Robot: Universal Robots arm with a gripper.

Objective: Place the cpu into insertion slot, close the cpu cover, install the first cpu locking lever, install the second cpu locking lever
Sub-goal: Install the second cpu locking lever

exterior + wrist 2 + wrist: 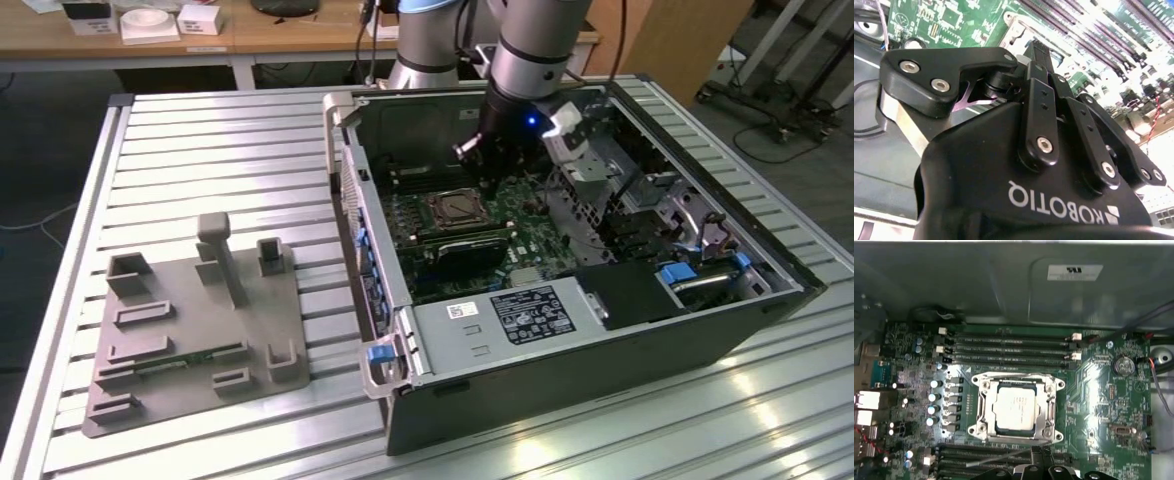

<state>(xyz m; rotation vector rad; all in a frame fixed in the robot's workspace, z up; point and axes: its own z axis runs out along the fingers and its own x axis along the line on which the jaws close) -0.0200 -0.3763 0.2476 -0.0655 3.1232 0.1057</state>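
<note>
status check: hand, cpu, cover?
Hand low inside the case, beside the socket. Chip seated in socket, cover down around it. A thin lever lies by the socket's edge, near the fingertips.

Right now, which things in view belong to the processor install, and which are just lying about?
In the job:
- cpu, seated in the insertion slot
- cpu cover, down around the chip
- gripper, above the motherboard

Lying about:
- grey fixture plate on the table
- memory slots
- black-labelled grey box
</note>
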